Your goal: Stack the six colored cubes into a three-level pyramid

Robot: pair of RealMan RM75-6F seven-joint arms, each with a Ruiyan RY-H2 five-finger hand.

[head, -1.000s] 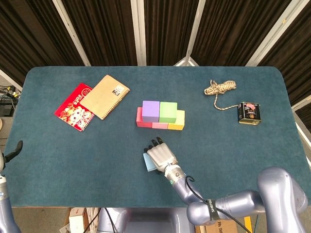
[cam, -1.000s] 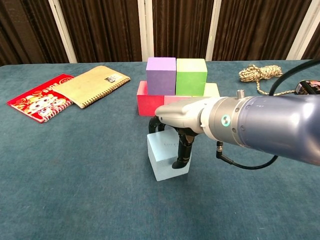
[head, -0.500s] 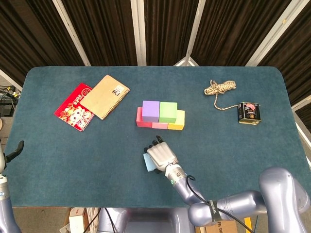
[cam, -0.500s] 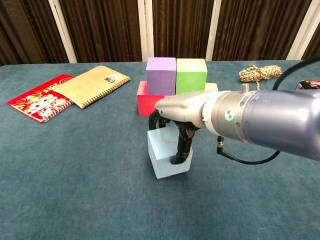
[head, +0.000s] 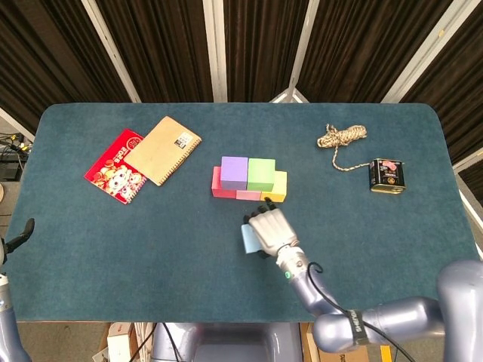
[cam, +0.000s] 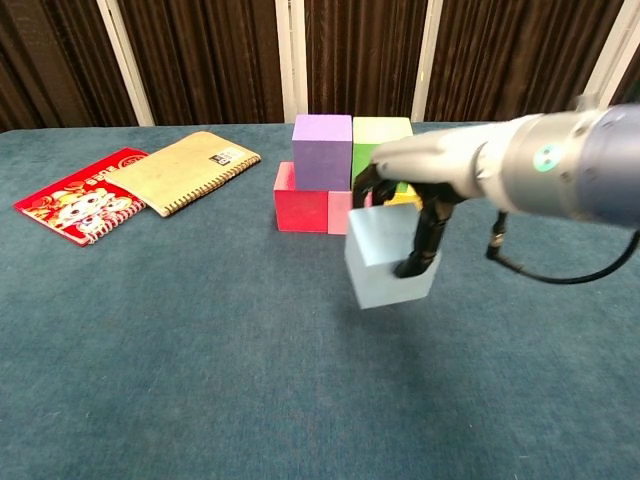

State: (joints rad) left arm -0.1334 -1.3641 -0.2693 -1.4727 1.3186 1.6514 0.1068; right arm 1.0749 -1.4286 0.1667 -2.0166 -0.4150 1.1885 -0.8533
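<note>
The right hand [cam: 410, 215] grips the light blue cube [cam: 388, 257], fingers wrapped over its top and sides. A second ago the cube sat on the table [head: 113, 241] well in front of the cube stack [head: 250, 179]; now it hangs clear of the cloth, carried up and toward the stack, just in front of its yellow end. The stack itself has not changed: red, pink and yellow below, purple and green above. The left hand [head: 23, 230] shows only at the table's edge, and a dark finger can be made out.
</note>
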